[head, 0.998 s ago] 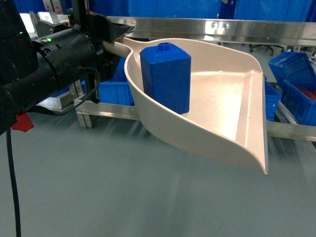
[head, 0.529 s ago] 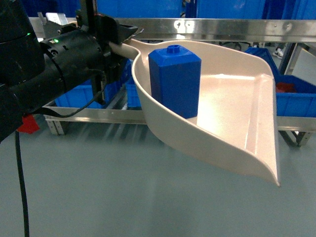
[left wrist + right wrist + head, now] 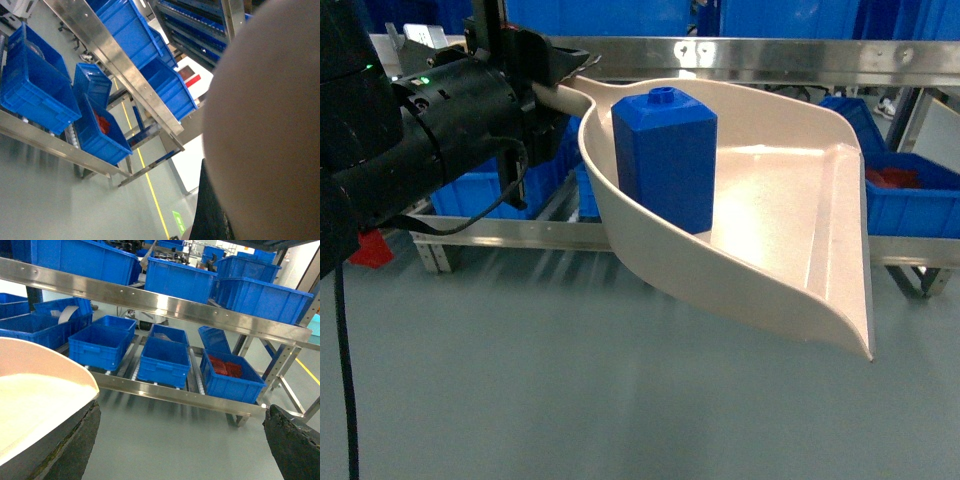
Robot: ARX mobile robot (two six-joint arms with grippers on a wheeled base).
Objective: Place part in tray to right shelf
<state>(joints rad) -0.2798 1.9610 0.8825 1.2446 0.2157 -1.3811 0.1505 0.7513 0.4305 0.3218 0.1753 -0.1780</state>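
The cream tray [image 3: 790,220] hangs in the air, tilted with its flat lip to the right and low. My left gripper [image 3: 552,85] is shut on its handle at the upper left. The blue part [image 3: 665,160] stands upright inside the tray near the handle end. In the left wrist view the tray's underside [image 3: 270,125] fills the right side, beside one dark finger [image 3: 210,210]. My right gripper [image 3: 185,445] is open with nothing between its fingers, and the tray's edge [image 3: 35,390] shows at its left. The right shelf [image 3: 175,392] lies ahead, with white rollers between crates.
Blue crates [image 3: 165,360] sit on the lower shelf, one holding red items [image 3: 227,372]. An upper steel rail [image 3: 750,55] carries more crates. Grey floor [image 3: 570,400] lies below the tray. A yellow floor line [image 3: 145,170] runs past the rack legs.
The rack and crates have slid across the head view, so the robot has moved. The tray and part stay held, now slightly left of and higher than half a second ago.
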